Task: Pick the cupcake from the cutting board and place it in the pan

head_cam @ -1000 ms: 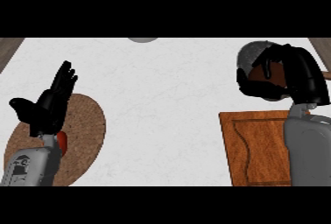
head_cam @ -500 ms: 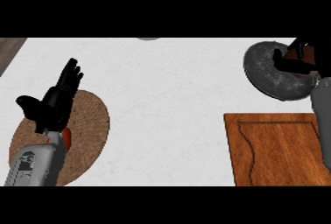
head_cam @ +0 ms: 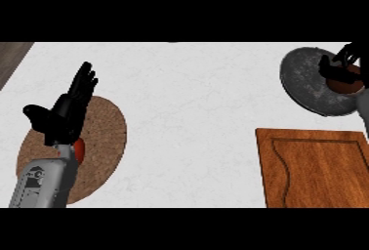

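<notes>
From my remote station, the head view looks steeply down on a pale marbled counter [head_cam: 194, 107]. At the far right, my right hand [head_cam: 338, 63] hangs over the dark grey pan [head_cam: 306, 83], its black fingers curled round the cupcake [head_cam: 347, 84] (only a brownish patch of it peeks out beneath the fingers, so I cannot tell whether it already touches the pan's floor). The pan sits near the counter's upper right, partly cut by the frame's edge. Just below it lies the wooden cutting board [head_cam: 317, 168], its grooved border visible, apart from the pan with a strip of counter between them. On the opposite side my left hand [head_cam: 65, 110] rests with fingers straight and pointing up, thumb out to the side, holding nothing; it shows above a round woven mat [head_cam: 104, 139] at the lower left, its grey forearm [head_cam: 43, 183] rising from the bottom edge. A small red patch shows beside that wrist, too hidden to identify.
</notes>
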Robot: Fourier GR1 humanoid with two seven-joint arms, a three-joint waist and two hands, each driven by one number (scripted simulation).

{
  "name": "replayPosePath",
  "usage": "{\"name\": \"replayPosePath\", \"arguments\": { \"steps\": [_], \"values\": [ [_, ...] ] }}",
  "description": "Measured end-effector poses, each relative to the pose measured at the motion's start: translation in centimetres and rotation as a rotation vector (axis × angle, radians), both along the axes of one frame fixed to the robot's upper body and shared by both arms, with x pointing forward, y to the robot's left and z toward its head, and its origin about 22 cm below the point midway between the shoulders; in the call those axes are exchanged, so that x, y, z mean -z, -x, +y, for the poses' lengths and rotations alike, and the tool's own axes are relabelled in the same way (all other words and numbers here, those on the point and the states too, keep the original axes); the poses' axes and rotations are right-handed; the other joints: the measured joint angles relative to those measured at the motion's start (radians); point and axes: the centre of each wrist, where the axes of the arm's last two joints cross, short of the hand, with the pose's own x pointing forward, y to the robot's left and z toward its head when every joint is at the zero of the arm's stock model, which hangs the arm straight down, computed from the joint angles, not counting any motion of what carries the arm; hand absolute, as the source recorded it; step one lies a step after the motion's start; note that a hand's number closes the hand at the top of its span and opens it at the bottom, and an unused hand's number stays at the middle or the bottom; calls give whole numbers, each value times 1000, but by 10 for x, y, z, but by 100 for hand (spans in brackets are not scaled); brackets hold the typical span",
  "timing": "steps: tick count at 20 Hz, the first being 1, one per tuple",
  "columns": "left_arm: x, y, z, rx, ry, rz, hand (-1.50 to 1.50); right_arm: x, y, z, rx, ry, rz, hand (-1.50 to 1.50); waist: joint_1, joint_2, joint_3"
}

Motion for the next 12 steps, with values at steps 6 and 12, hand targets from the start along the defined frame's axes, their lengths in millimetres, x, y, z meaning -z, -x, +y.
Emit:
{"name": "replayPosePath", "arguments": {
  "steps": [6, 12],
  "values": [
    [-4, -2, -2, 13, 2, -2, 0, 23, 0, -5, -50, -185, 185, -150, 12, 6, 1],
    [2, 0, -2, 10, -3, -3, 0, 34, 7, -15, -133, -279, 232, -150, 8, 6, 1]
  ]
}}
